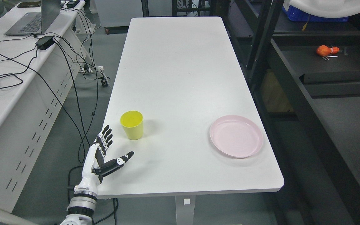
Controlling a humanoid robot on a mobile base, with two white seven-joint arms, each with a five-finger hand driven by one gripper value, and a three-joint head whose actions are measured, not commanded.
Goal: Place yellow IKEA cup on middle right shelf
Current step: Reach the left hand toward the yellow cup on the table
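A cup (132,125) stands upright on the table (180,62), near its front left corner. A plate (236,136) lies on the same table well to the right of the cup, close to the right edge. The left hand (103,154) sits at the table's front left edge, just in front and left of the cup, not touching it. Left of the table stands a desk (8,93) carrying a laptop (34,18) and cables. Right of the table is a shelf rack (323,72), with a small object (325,50) lying on one shelf

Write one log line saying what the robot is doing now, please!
phase: reaching | left hand: open, near yellow cup, not touching | cup: upright on white table | pink plate: right of cup | right hand: unseen
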